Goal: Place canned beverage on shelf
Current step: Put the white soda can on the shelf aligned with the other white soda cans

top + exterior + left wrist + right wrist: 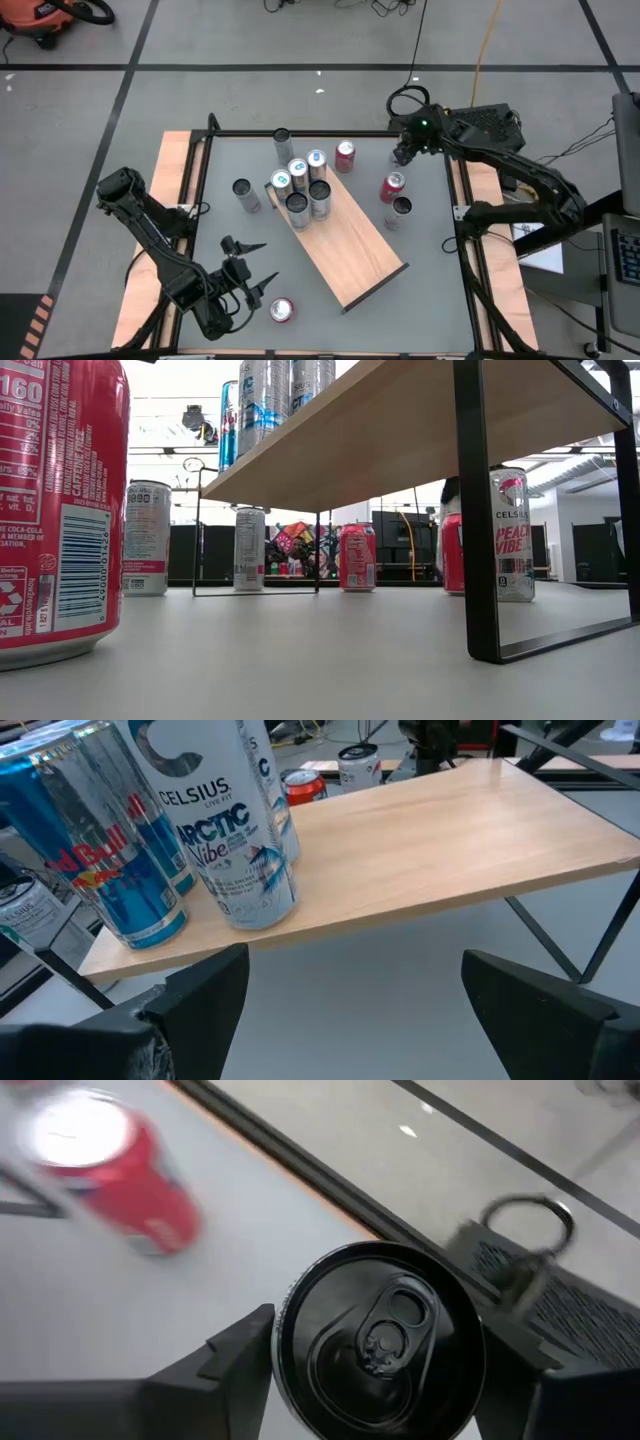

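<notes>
Gripping a black-topped aluminium can (378,1342) between the two dark fingers of the right gripper (403,153) — jaws pressing on both sides of it, near the grey tabletop's (430,260) far right corner. Hovering wide open by the near edge: the left gripper (252,272), facing the flat light-brown wooden shelf with thin black rim (345,250). Standing clustered at the shelf's far end — five silver and blue cans (300,185). Standing just beside the left gripper, a red can (282,311).
</notes>
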Robot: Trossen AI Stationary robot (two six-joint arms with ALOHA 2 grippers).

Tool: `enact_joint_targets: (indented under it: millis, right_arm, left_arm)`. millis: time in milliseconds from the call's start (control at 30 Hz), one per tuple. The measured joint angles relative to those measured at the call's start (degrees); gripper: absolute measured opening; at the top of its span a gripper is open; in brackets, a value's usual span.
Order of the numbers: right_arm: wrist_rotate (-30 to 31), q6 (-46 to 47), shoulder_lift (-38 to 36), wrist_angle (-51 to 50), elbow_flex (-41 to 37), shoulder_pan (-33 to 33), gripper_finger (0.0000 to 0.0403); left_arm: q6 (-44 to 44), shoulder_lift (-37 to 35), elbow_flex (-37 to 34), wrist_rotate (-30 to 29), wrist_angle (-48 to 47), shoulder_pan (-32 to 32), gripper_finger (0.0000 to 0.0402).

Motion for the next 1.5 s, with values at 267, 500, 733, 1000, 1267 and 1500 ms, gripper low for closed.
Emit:
enact_joint_targets:
  millis: [267,500,733,1000,1267,1500]
  right_arm:
    - [-6.35,-1.25,-11.32,-2.38,0.03,5.81,0.0231]
    - [-8.59,-1.37,-20.16,-2.16,0.03,11.69,0.0230]
    - [-16.77,-1.16,-24.86,-1.20,0.03,17.09,0.0229]
    - [-23.17,0.34,-26.57,0.99,0.05,24.45,0.0230]
    - [-25.82,-0.65,-25.76,9.35,0.06,33.67,0.0230]
    - [-25.77,-7.07,-23.12,15.12,0.12,41.05,0.0230]
  left_arm:
    - [0.71,0.00,-0.02,-0.04,2.62,1.18,0.0365]
    - [8.80,0.00,-0.02,0.04,11.34,1.46,0.0365]
    - [16.40,0.00,-0.02,-0.04,20.13,1.71,0.0365]
    - [16.90,0.00,-0.02,-0.11,24.22,4.68,0.0365]
    - [24.70,1.29,-0.02,1.34,34.43,7.37,0.0365]
    - [37.30,4.53,-0.04,6.07,50.85,9.53,0.0365]
